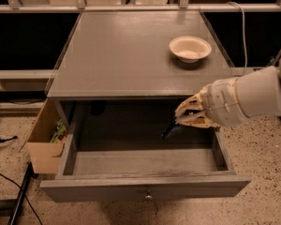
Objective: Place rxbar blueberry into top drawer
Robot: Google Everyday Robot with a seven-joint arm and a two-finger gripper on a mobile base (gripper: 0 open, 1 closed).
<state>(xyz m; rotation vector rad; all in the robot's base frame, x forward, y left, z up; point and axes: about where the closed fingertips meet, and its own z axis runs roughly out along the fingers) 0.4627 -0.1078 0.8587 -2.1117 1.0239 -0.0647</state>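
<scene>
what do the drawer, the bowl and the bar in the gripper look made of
The top drawer looks like wood painted a streaky matte grey. The bowl is cream and dull, perhaps paper or ceramic. The rxbar blueberry, held by the gripper over the drawer's right rear, looks like thin dark plastic film.

Arm in from right; hand (180, 121) centre-right, angled down-left, clamping rxbar blueberry (170, 131).

Over open top drawer (145, 189), right side: end effector (180, 119) pinching rxbar blueberry (171, 129), bar tilted down-left. On table (122, 55), back right: cream bowl (190, 48). Beside drawer, left: cardboard box (44, 146).
</scene>
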